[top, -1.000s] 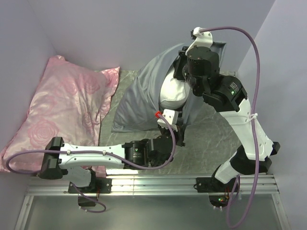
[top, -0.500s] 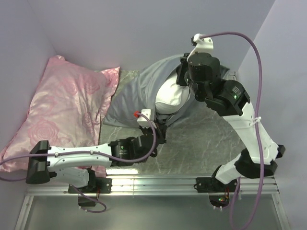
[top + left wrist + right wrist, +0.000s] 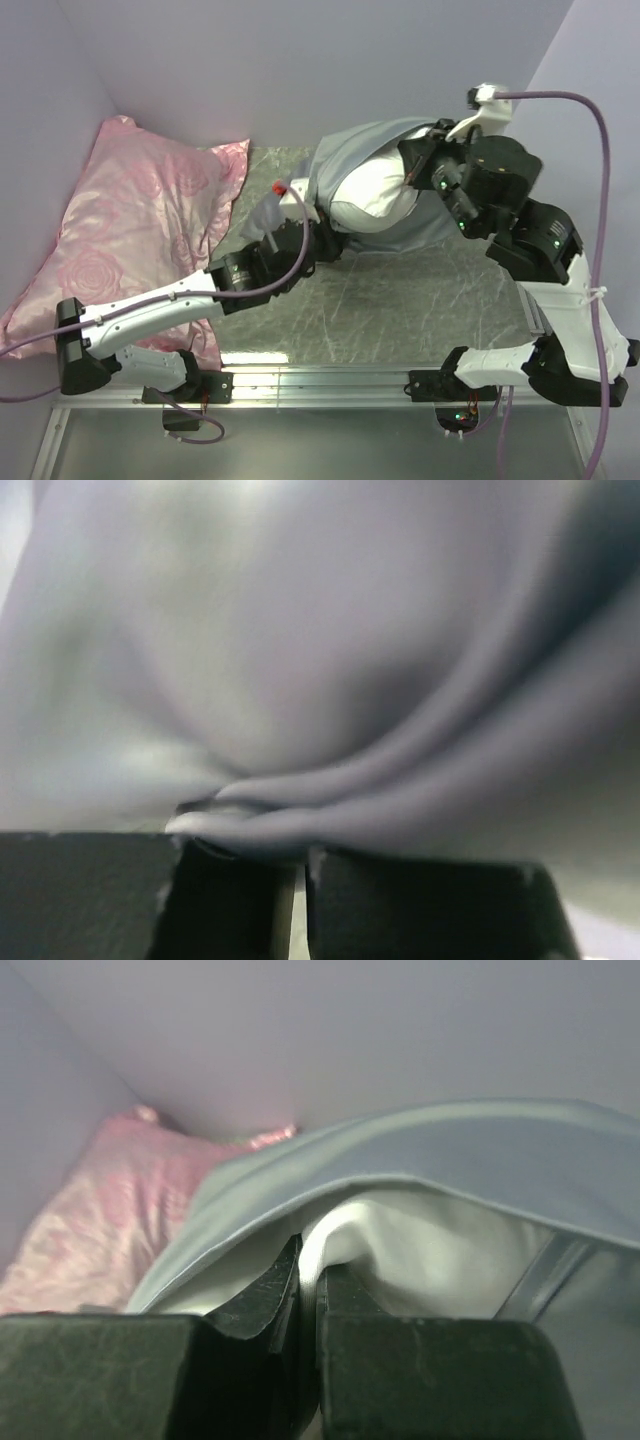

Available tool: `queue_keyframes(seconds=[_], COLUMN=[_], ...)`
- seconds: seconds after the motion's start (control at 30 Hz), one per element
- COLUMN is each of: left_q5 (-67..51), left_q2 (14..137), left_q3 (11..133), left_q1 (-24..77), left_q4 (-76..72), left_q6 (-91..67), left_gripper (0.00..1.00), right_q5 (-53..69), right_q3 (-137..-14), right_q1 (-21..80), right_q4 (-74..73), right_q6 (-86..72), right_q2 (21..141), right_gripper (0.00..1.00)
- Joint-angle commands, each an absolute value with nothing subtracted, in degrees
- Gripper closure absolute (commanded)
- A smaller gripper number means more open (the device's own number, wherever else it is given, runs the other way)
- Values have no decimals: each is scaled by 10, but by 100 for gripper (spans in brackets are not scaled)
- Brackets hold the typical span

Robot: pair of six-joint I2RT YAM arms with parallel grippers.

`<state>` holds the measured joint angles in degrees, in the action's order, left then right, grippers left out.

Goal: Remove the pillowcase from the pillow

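Pinching a pillowcase [image 3: 380, 660] fold, left gripper [image 3: 298, 852] fills its blurred wrist view; right gripper [image 3: 309, 1278] clamps the pillow [image 3: 430, 1250]; overhead view hides both grips.

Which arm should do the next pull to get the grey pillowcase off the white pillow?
Left. The left claw is shut on a fold of the pillowcase, so it can probably draw that away. The right claw pinches the white pillow and looks better suited to anchoring it.

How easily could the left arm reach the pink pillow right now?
Probably not at once: the pink pillow lies close beside it, nothing between, but its left gripper is shut on the pillowcase and must let go first.
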<state>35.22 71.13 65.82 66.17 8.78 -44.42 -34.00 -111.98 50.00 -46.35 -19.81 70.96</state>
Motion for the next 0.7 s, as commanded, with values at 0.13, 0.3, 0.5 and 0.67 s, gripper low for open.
queue_keyframes(seconds=[0.13, 0.3, 0.5, 0.67], left_q5=[180, 130, 81, 87], left_q2=[758, 753, 717, 619], left_q3=[710, 658, 571, 492], left_q1=[492, 444, 403, 396], left_q4=[104, 84, 55, 80], left_q6=[-443, -461, -482, -518], left_gripper=[95, 91, 41, 27], right_q5=[-308, -330, -309, -241], right_q3=[-1045, -953, -835, -711], right_q1=[541, 599, 614, 589], right_q4=[-246, -193, -171, -119], right_q6=[-201, -194, -225, -283], right_q2=[631, 624, 675, 680], right_gripper=[100, 100, 100, 100])
